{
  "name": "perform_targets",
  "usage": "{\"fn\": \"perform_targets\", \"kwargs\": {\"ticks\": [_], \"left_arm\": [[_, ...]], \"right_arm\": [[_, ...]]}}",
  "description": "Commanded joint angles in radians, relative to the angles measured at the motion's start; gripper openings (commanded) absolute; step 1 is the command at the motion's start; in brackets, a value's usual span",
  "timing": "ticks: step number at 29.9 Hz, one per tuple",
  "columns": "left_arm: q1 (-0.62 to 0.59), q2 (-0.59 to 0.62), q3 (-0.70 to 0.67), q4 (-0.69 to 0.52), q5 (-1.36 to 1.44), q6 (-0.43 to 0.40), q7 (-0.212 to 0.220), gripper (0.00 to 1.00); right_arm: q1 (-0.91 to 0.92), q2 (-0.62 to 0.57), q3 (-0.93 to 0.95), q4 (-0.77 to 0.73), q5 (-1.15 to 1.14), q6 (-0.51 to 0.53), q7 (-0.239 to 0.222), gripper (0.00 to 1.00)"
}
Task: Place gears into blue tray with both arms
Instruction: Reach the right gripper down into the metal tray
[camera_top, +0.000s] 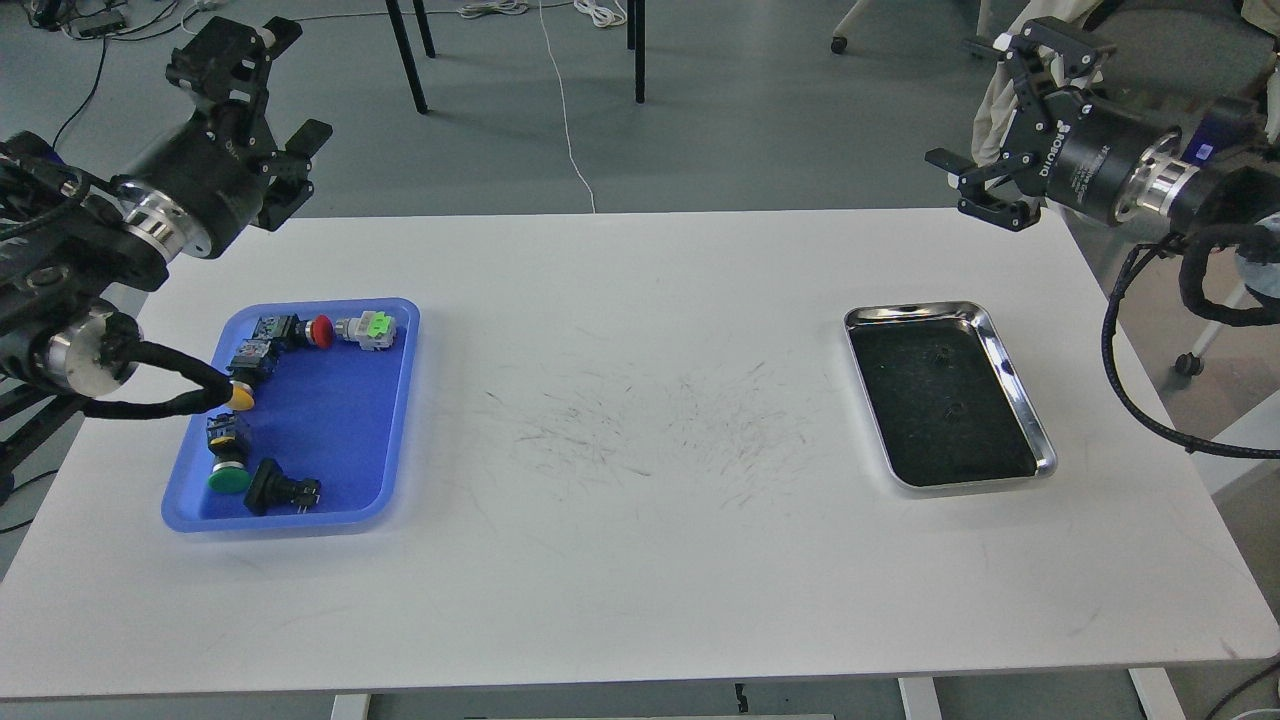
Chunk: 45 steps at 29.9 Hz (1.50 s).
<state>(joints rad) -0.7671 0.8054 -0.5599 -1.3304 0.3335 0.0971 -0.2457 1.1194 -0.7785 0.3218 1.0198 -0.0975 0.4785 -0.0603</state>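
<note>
The blue tray (335, 430) lies at the table's left and holds several coloured push-buttons and a black plug. Two tiny black gears show faintly on the dark bottom of the steel tray (1012, 372) at the right. My left gripper (283, 88) hangs open and empty beyond the table's far left corner, above and behind the blue tray. My right gripper (966, 105) is open and empty too, raised past the far right edge and pointing left, well above the steel tray.
A black cable loop (165, 390) from my left arm hangs over the blue tray's left rim near the yellow button (240, 397). The white table (640, 560) has a scuffed middle. Chair legs and a chair stand on the floor behind.
</note>
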Motion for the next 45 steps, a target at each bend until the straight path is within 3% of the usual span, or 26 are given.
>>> {"fn": "perform_targets", "kwargs": {"ticks": [1, 5, 9, 13, 18, 28, 45], "left_arm": [[0.0, -0.014, 0.0, 0.005, -0.002, 0.033, 0.002, 0.98], [0.0, -0.014, 0.0, 0.005, -0.002, 0.035, -0.007, 0.98], [0.002, -0.015, 0.0, 0.004, -0.002, 0.033, -0.009, 0.98], [0.002, -0.014, 0.0, 0.005, -0.004, 0.033, -0.011, 0.98], [0.002, -0.015, 0.0, 0.004, -0.004, 0.033, -0.009, 0.98], [0.002, -0.017, 0.002, 0.002, -0.004, 0.036, -0.011, 0.98], [0.0, -0.028, -0.001, 0.002, -0.002, 0.035, -0.009, 0.98]], "right_arm": [[0.123, -0.112, -0.147, 0.135, -0.135, 0.003, -0.064, 0.99], [0.304, -0.209, -0.361, 0.32, -0.379, 0.01, -0.142, 0.99], [0.474, -0.214, -0.611, 0.381, -0.663, 0.01, -0.147, 0.99], [0.494, -0.139, -0.731, 0.332, -0.838, 0.01, -0.145, 0.98], [0.383, -0.052, -0.747, 0.183, -0.896, 0.01, -0.144, 0.98], [0.211, 0.146, -0.745, -0.039, -0.9, -0.135, -0.144, 0.96], [0.073, 0.392, -0.742, -0.314, -0.898, -0.236, -0.142, 0.95]]}}
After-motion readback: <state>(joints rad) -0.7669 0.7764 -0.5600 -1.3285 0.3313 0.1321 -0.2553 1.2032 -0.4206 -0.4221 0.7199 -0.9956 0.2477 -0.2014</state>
